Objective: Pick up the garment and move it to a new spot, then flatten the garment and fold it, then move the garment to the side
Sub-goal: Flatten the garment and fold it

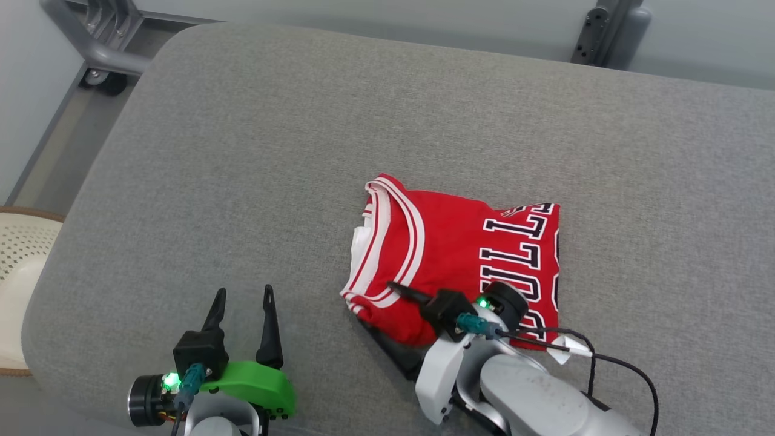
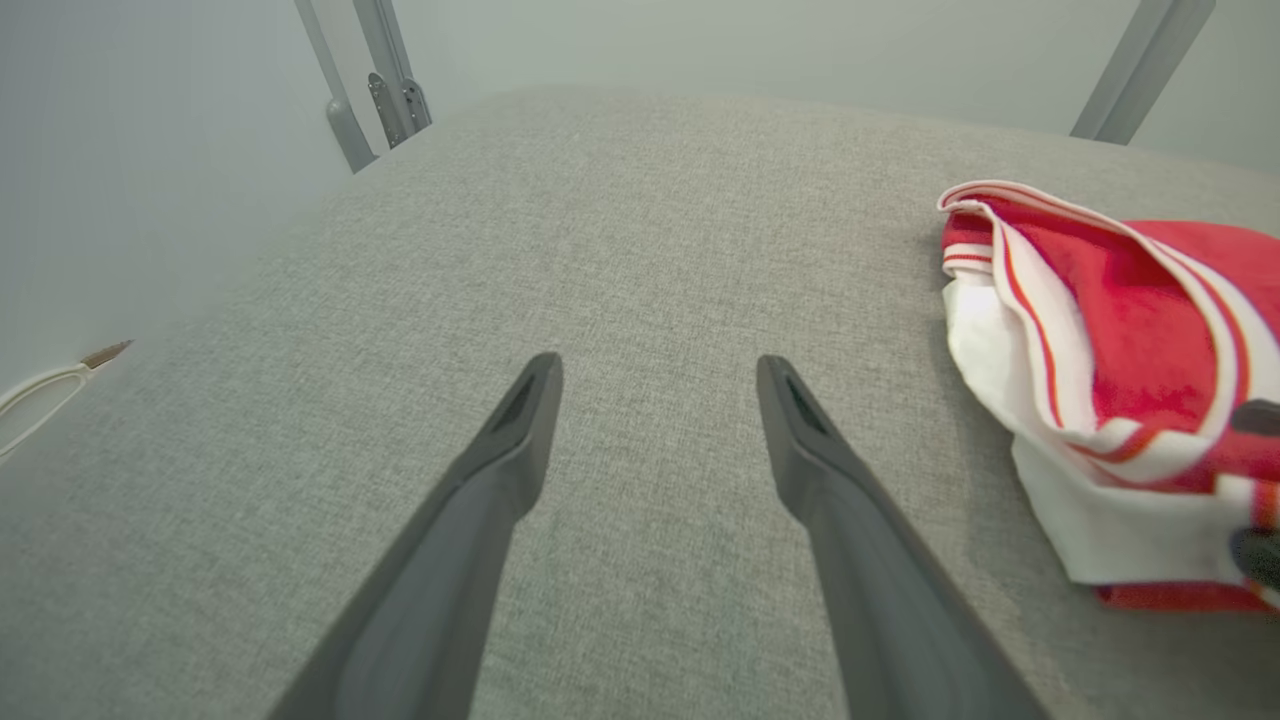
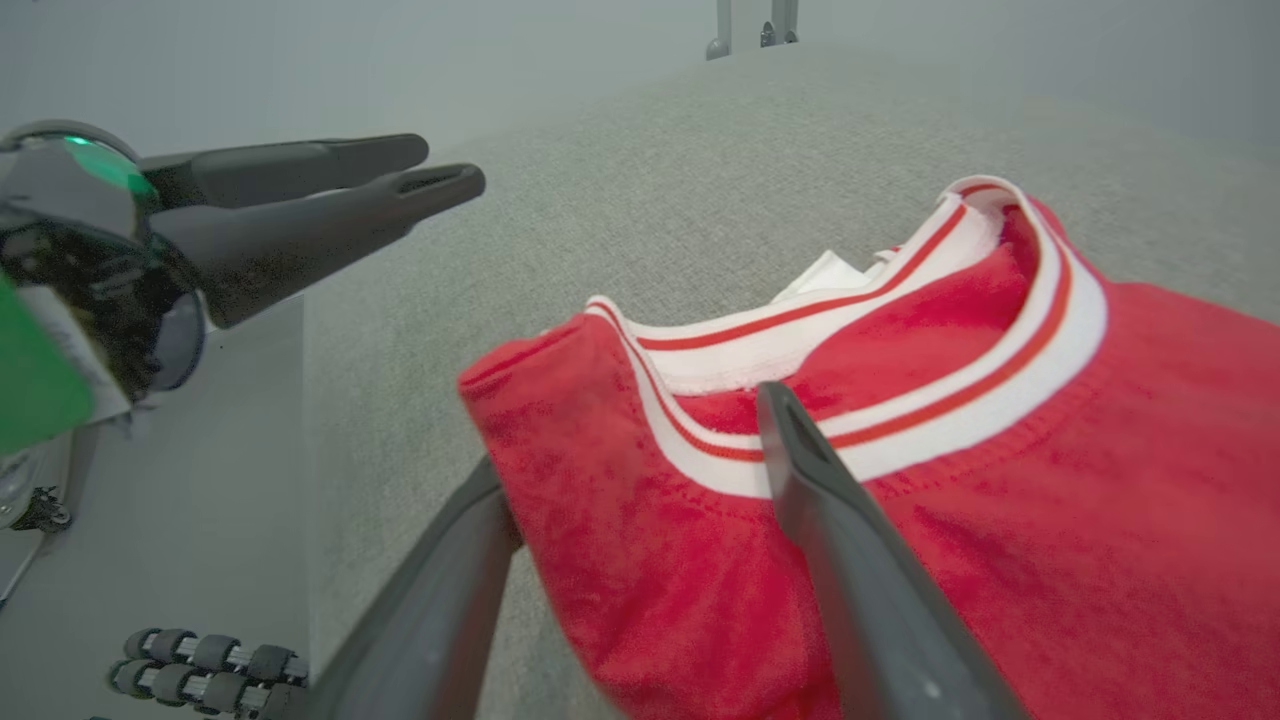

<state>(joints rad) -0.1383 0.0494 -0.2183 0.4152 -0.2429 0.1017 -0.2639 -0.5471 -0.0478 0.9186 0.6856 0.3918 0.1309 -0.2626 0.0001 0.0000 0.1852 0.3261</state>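
The red jersey [image 1: 460, 254] with white-and-red trim and dark lettering lies folded on the grey padded surface [image 1: 290, 151], right of centre. My right gripper [image 1: 378, 303] is at the jersey's near left corner. It stands open, with one finger [image 3: 800, 470] resting on top of the cloth and the other [image 3: 460, 560] slid under the edge. The jersey's [image 3: 1000, 450] collar lies just beyond that top finger. My left gripper [image 1: 244, 292] hovers open over bare surface to the left of the jersey [image 2: 1120, 380], with nothing between its fingers [image 2: 520, 420].
A pale perforated basket [image 1: 18, 272] sits beyond the surface's left edge. A grey metal frame with a caster [image 1: 103, 60] is at the far left, and a bracket [image 1: 605, 30] at the far right. A black cable [image 1: 611, 360] trails from the right wrist.
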